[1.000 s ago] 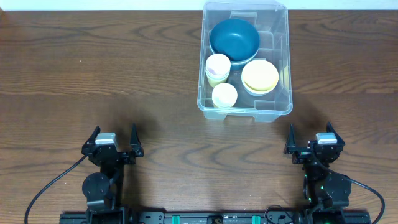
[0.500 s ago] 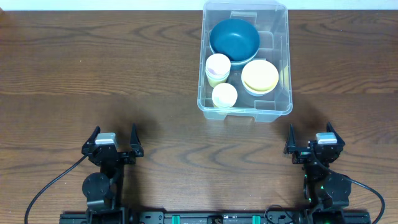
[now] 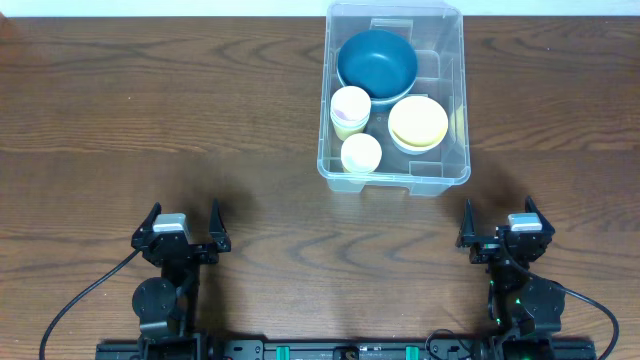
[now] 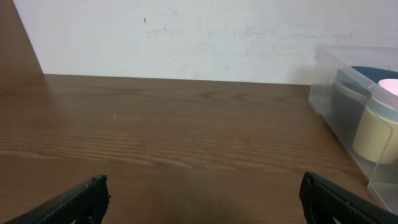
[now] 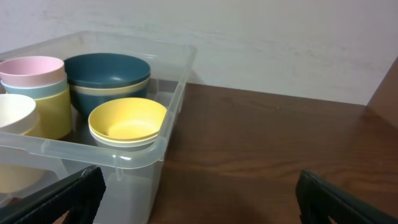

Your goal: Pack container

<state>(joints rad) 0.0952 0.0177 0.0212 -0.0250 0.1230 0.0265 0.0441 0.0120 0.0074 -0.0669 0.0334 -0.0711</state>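
The clear plastic container [image 3: 455,100] stands at the far middle-right of the wooden table. It holds a dark blue bowl [image 3: 376,62], a yellow bowl stack [image 3: 418,122], a pink cup stacked on others [image 3: 350,106] and a cream cup [image 3: 361,153]. The container also shows in the right wrist view [image 5: 177,68] and at the right edge of the left wrist view [image 4: 323,81]. My left gripper [image 3: 181,228] is open and empty near the front left edge. My right gripper [image 3: 503,225] is open and empty at the front right, just short of the container.
The brown wooden table [image 3: 150,110] stretches left of the container. A white wall [image 4: 186,37] runs along the table's far edge. Black cables [image 3: 80,300] trail from the arm bases at the front.
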